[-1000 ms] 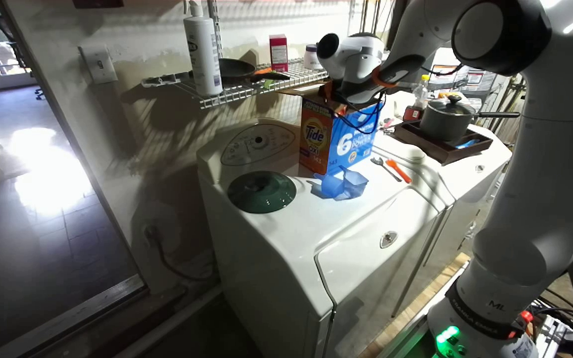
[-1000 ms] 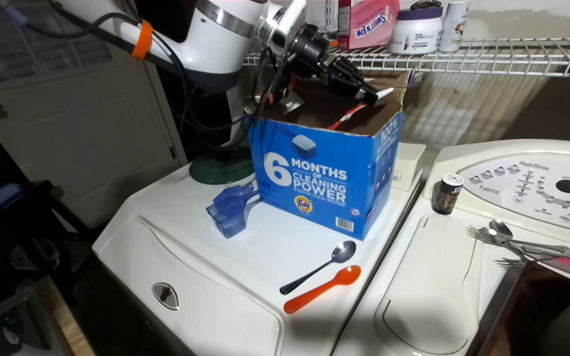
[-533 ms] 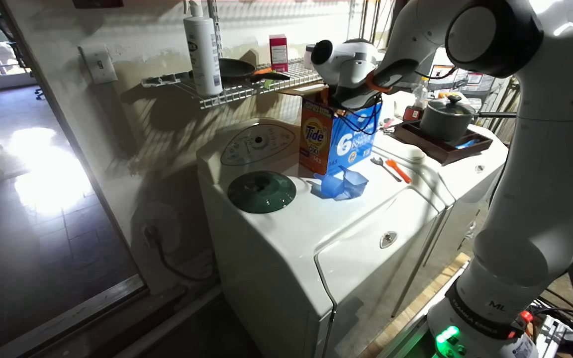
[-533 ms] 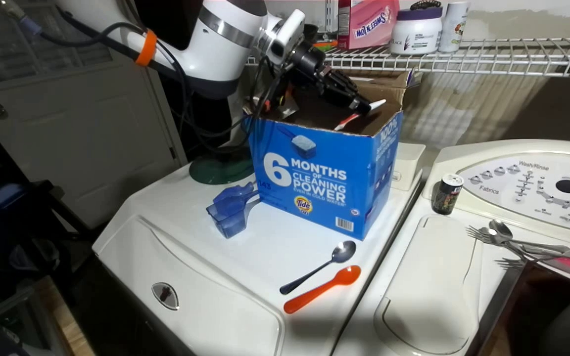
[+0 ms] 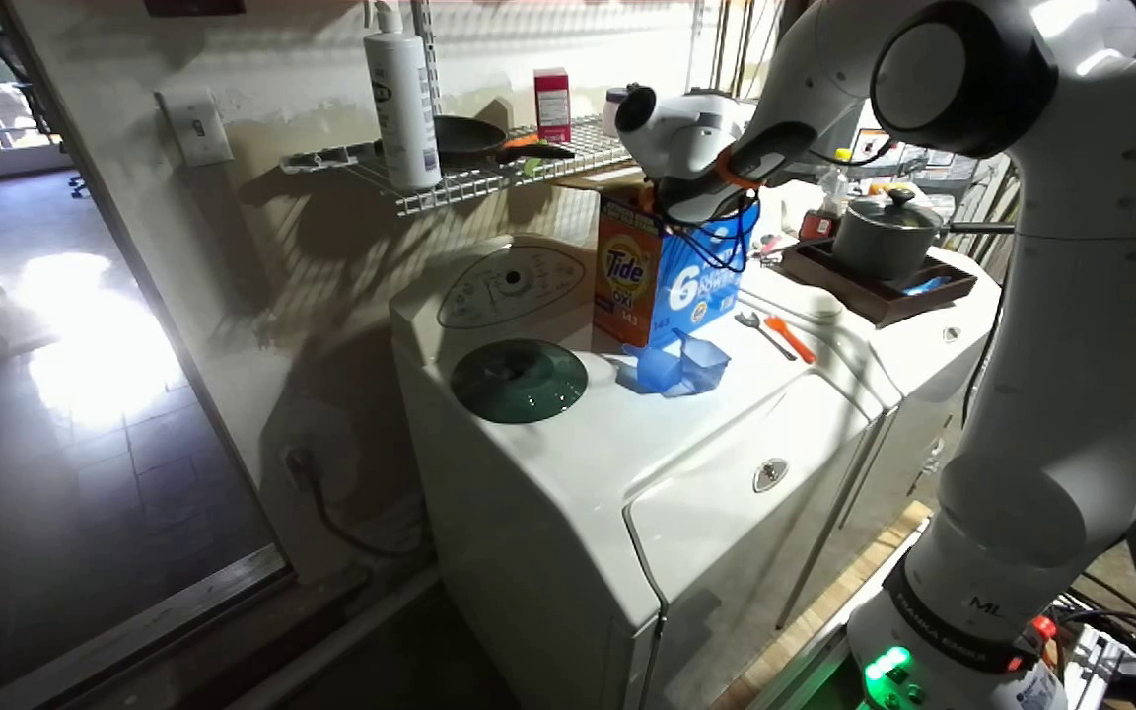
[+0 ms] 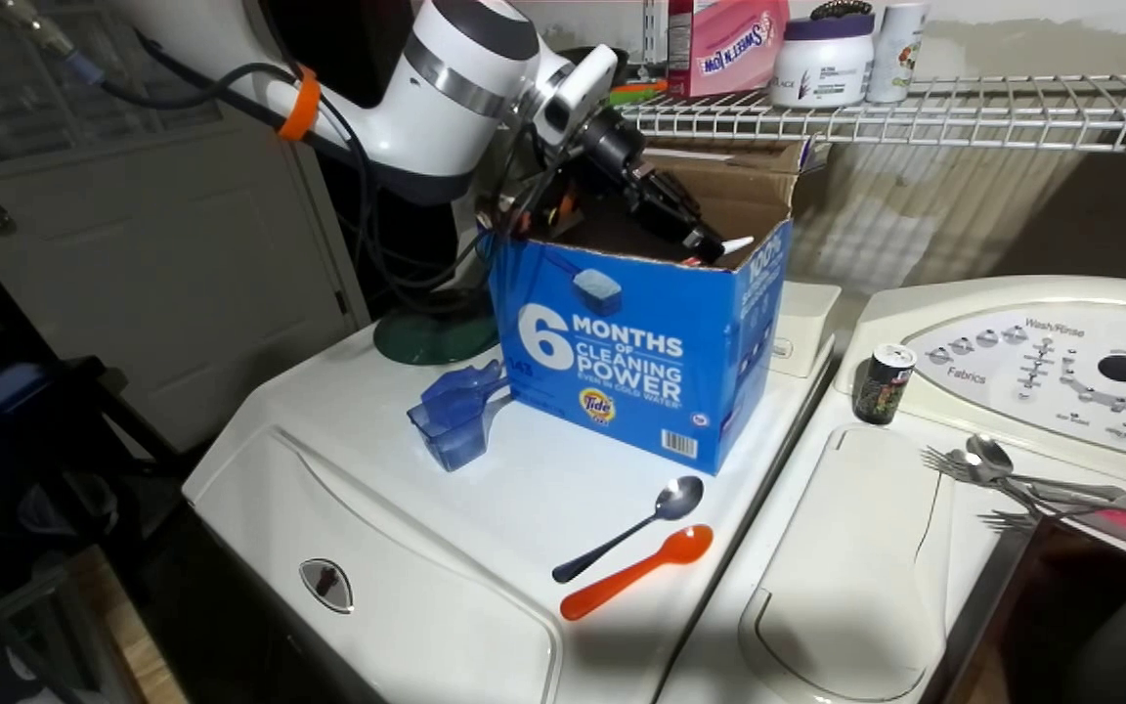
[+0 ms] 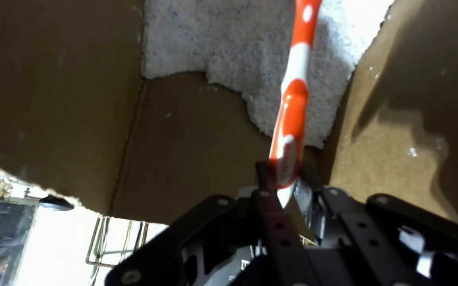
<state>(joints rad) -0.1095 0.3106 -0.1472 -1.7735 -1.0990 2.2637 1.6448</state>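
My gripper point(image 7: 286, 174) is shut on a slim orange-and-white handle point(image 7: 294, 99) that looks like a toothbrush; its far end runs out of the top of the wrist view. In an exterior view the gripper point(image 6: 710, 246) points down into an open blue and orange Tide detergent box point(image 6: 612, 342), just inside its rim, and the handle's white end point(image 6: 738, 244) sticks out past the fingertips. White speckled powder point(image 7: 229, 47) lies on the box floor below the handle. The box point(image 5: 627, 276) also shows in an exterior view, where the fingertips are hidden.
The box stands on a white laundry machine point(image 5: 548, 463). Blue scoops point(image 6: 455, 416), a metal spoon point(image 6: 677, 499), an orange spoon point(image 6: 636, 572) and a green lid point(image 5: 519, 380) lie around it. A wire shelf point(image 6: 993, 112) is behind and above. A pot point(image 5: 886, 237) stands farther along.
The gripper has moved down into the box with the orange-and-white handle, and a little toward the left in an exterior view. The box has shifted very slightly. The grip has stayed shut.
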